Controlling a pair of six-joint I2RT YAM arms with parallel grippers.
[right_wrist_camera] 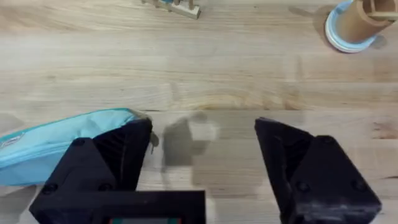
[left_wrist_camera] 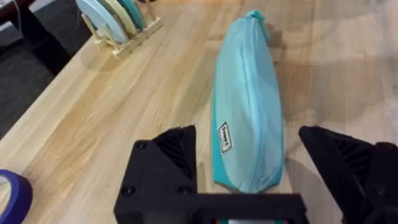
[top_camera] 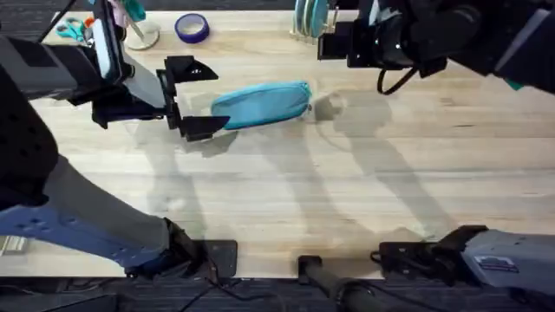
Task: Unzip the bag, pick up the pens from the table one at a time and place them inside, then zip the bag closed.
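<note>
Toward the far edge of the table (top_camera: 286,208) lies one bag (top_camera: 262,104), zipped, no pens in sight. It looks soft and light, likely to slide, so pin an end. The left gripper (top_camera: 191,98) straddles its left end, wide open and empty; the right gripper (right_wrist_camera: 205,155), equally spread, hangs beyond the other end.

Both arms are mostly matte black with chunky angular housings. The left gripper (top_camera: 191,97) has blocky black fingers (left_wrist_camera: 163,165) with small screw holes. The right gripper (right_wrist_camera: 202,168) matches it. There's a black cable looping off the right arm at upper right, and grey-blue casing at lower left.
</note>
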